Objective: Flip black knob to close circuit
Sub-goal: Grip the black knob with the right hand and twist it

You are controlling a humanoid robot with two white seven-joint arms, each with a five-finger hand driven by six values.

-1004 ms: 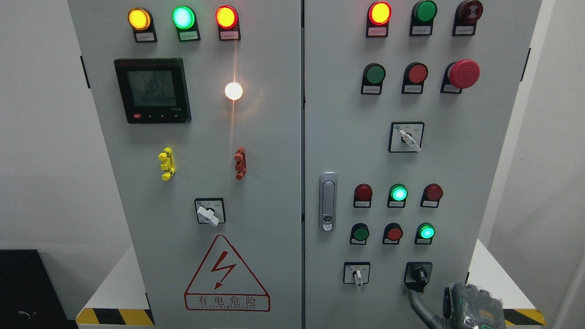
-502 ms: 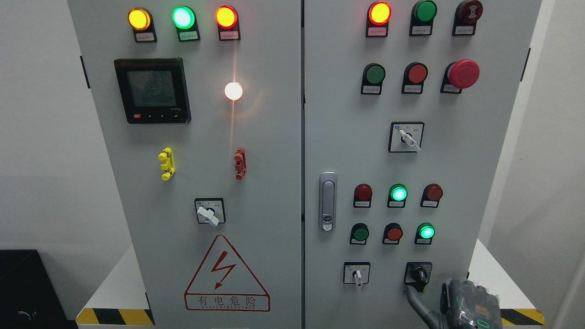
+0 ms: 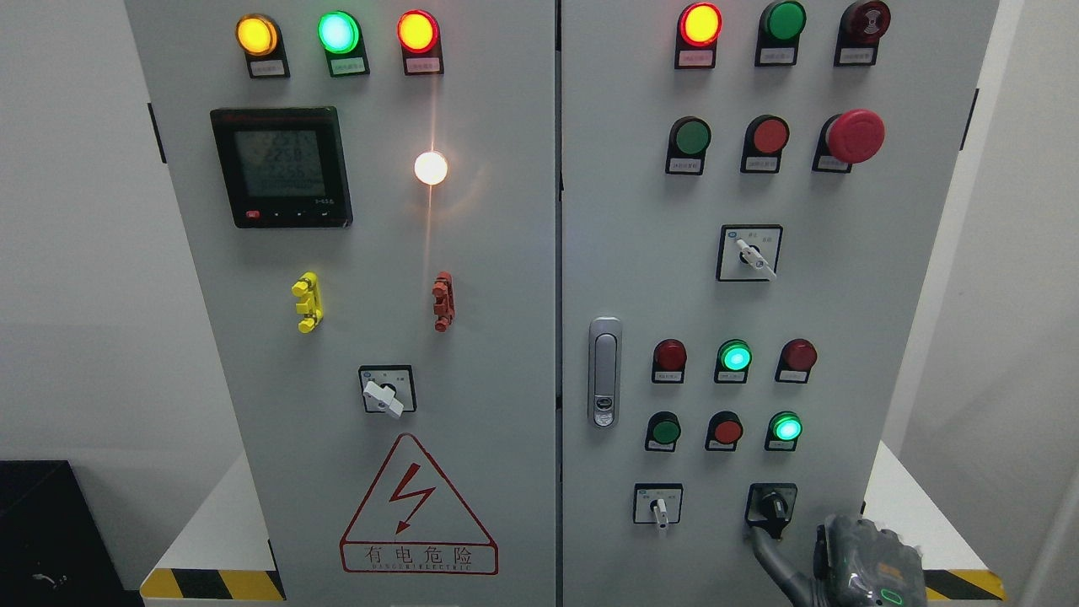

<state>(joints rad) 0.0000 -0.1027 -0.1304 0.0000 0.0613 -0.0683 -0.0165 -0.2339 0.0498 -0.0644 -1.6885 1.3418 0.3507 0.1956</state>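
The black knob [image 3: 773, 505] sits on a black plate at the lower right of the right cabinet door [image 3: 834, 278], its handle pointing roughly downward. My right hand [image 3: 864, 563] comes up from the bottom edge just right of and below it. One grey finger [image 3: 769, 550] stretches up and left, its tip at the lower left corner of the knob's plate. It holds nothing. Whether the tip touches the knob's handle is unclear. The left arm is out of view.
A white selector switch [image 3: 661, 508] sits left of the knob, with lit green lamps [image 3: 786, 427] and red buttons [image 3: 727, 431] above it. The door latch [image 3: 603, 371] lies near the seam. The left door carries a meter [image 3: 281, 165] and another selector [image 3: 385, 392].
My right hand has shifted slightly beside the knob, its finger staying at the plate's lower left corner. The knob's handle has not turned.
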